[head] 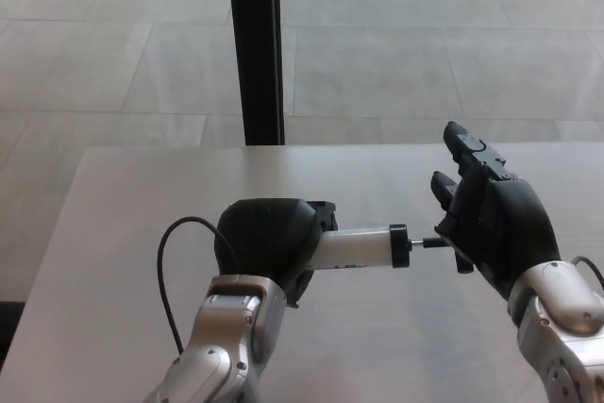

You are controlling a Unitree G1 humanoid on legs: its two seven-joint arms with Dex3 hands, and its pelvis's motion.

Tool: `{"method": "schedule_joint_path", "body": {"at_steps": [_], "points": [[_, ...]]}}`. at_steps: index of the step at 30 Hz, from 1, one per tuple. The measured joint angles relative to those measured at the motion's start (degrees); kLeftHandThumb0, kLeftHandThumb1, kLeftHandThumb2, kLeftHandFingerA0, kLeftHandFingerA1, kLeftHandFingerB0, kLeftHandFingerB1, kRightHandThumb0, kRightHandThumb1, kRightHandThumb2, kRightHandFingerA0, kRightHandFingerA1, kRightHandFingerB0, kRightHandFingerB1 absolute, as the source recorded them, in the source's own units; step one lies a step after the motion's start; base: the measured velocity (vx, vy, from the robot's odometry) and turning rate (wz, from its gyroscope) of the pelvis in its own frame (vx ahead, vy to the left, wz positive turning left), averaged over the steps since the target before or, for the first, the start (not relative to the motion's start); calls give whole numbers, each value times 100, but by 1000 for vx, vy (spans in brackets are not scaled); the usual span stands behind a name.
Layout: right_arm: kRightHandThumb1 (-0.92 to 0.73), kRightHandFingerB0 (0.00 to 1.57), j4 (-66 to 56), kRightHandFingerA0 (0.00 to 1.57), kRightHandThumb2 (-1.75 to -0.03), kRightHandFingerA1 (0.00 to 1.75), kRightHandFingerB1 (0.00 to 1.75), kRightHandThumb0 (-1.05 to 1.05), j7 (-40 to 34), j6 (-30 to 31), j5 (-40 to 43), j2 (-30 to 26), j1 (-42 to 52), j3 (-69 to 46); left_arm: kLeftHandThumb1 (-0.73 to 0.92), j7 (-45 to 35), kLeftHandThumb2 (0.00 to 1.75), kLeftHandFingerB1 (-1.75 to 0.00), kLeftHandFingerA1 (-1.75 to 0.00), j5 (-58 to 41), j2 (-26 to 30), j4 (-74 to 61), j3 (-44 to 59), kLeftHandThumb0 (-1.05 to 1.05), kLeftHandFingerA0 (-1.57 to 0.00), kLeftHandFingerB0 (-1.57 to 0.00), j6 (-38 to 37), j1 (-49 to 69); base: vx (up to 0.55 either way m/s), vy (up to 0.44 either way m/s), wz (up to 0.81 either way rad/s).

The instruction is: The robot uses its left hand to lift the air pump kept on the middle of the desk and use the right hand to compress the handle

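A black cable [170, 271] loops out to the left of the air pump [363, 248], curving up and back toward the silver left forearm [226, 346] that rises from the lower edge of the view. At the top of that forearm the left hand [269, 244] is wrapped tight around the pump's left end, fingers closed over it so that this part of the pump is hidden and only the white barrel sticks out to the right. The pump lies roughly level, pointing left to right, held above the middle of the pale desk [123, 224]; whether any part of it touches the desk top cannot be told. The barrel ends in a black collar [399, 245], and just right of the collar only a very short stub of thin metal rod [425, 243] shows. At the far end of that stub the right hand [493, 224] meets the pump handle, its palm pressed against the rod's end; its fingers [467, 150] stand upright and spread above the handle rather than curled around it, so the hand pushes with the palm and grips nothing. Behind the pump, beyond the desk's far edge, a black post [255, 44] stands on the tiled floor [425, 44].
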Motion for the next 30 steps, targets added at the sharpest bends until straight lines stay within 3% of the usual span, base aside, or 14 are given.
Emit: {"method": "schedule_joint_path", "body": {"at_steps": [3,4,7,11,13,14,18,21,22,23,25,26,27,30], "points": [[-92,0,0,0,-136,12,4,-97,-36,-27,-49,23,41,56,66,-1,68,-72,-155,-4,-106,38,20,-26,-86,-80,32,-90,0,0,0],[-92,0,0,0,-136,9,3,-99,-50,-36,-76,23,55,71,71,-1,61,-93,-160,-6,-122,44,34,-32,-88,-81,52,-113,0,0,0],[-92,0,1,0,-135,10,6,-96,-98,-56,-162,10,74,101,69,21,71,-102,-169,-3,-277,152,71,-28,-90,-84,144,-178,0,0,0],[-92,0,37,0,-134,8,6,-97,-179,-92,-268,7,67,105,67,27,66,-69,-164,-12,-416,272,122,-33,-90,-78,243,-280,0,0,0],[-92,0,83,0,-133,8,7,-96,-236,-121,-332,5,49,101,68,18,66,-65,-165,-5,-449,309,102,-34,-87,-76,299,-355,0,0,0],[-92,1,96,0,-133,8,8,-95,-249,-128,-345,5,46,96,67,14,63,-85,-165,-4,-453,328,89,-31,-80,-80,308,-379,0,0,0],[-92,2,99,0,-132,7,8,-98,-282,-125,-367,5,39,76,71,-19,66,-68,-159,22,-418,335,-37,-36,-81,-75,348,-475,0,0,0],[-92,0,116,0,-134,11,9,-95,-282,-123,-373,-19,19,66,76,-84,62,-77,-159,39,-391,301,-116,-32,-84,-78,431,-512,0,0,0],[-92,0,116,0,-134,10,7,-98,-273,-123,-375,-51,15,66,53,-89,97,-81,-129,42,-391,292,-142,-31,-111,-76,464,-511,0,0,0],[-92,0,115,0,-133,11,6,-96,-257,-124,-373,-90,11,54,70,-93,77,-94,-168,46,-389,274,-166,-22,-82,-81,496,-498,0,0,0],[-92,0,95,0,-133,11,6,-96,-194,-120,-334,-180,9,-56,70,-113,77,-94,-168,46,-325,176,-222,-22,-82,-81,512,-381,0,0,0],[-92,0,74,0,-132,10,6,-94,-158,-119,-307,-230,3,-107,68,-126,80,-120,-170,44,-291,142,-254,-20,-105,-76,512,-304,0,0,0],[-92,5,42,0,-131,5,5,-100,-120,-111,-282,-300,-11,-171,73,-159,80,-124,-172,41,-264,114,-298,-24,-85,-78,512,-205,0,0,0],[-91,10,-23,0,-127,7,14,-98,-71,-70,-209,-482,-62,-416,54,-271,91,-134,-173,34,-87,46,-400,-21,-93,-82,499,58,0,0,0]]}}
